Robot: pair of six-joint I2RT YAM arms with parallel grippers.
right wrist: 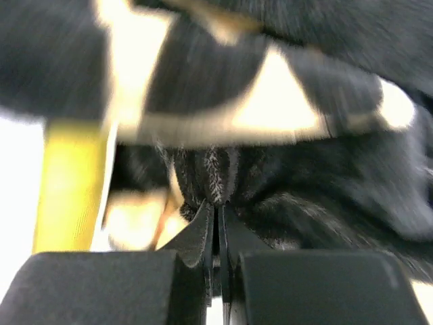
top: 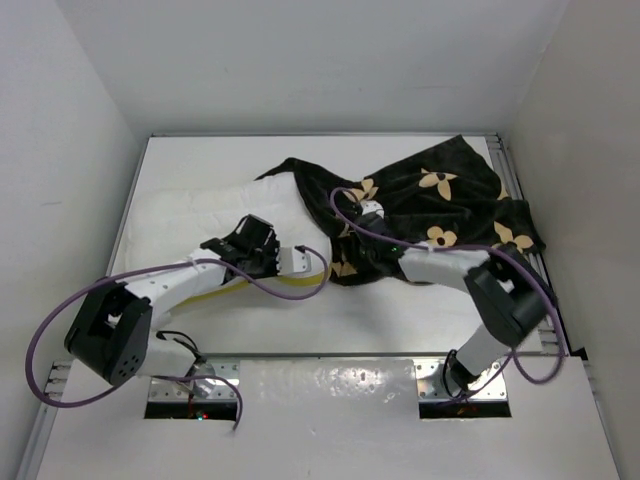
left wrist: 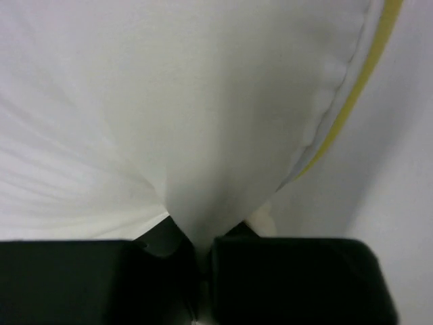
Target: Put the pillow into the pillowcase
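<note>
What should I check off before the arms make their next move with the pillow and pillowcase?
1. The left gripper pinches the pillow: ok.
2. The right gripper pinches the pillowcase: ok.
3. One end of the pillow is tucked under the pillowcase: ok.
4. Pillow fully inside: not ok, most of it lies outside.
5. Pillowcase mouth open wide enough: cannot tell.

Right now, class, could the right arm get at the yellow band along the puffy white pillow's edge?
Probably not freely: its fingers are shut on the black, flower-printed fabric pillowcase. The yellow band itself lies uncovered close beside them.
</note>
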